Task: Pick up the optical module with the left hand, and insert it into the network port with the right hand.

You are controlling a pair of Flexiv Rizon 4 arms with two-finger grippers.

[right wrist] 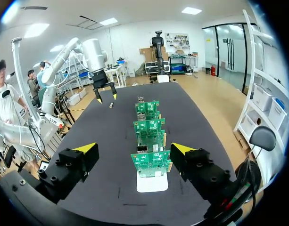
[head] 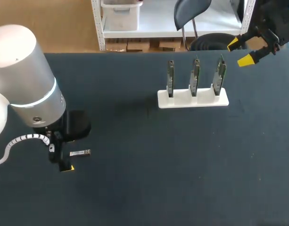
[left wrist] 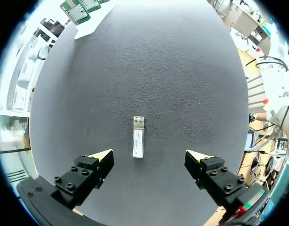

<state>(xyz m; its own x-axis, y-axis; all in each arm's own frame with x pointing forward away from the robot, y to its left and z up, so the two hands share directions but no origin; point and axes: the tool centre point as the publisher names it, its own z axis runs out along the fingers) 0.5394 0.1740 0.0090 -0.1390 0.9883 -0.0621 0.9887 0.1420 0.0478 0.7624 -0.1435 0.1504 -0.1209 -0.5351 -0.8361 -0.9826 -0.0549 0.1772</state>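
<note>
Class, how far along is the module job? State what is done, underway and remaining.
Nothing is finished yet: the optical module lies on the table, ungrasped. In hand: the left gripper hovers open over it, a finger each side. Left: grasp, pass to the right gripper, open by the boards, then insert.

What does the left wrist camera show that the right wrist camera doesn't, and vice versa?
Left wrist only: the optical module up close, lying flat, untouched, between the left gripper's open fingers. Right wrist only: the right gripper, open, facing the boards end-on. Both: the dark table, the white stand with its boards, and the left gripper.
</note>
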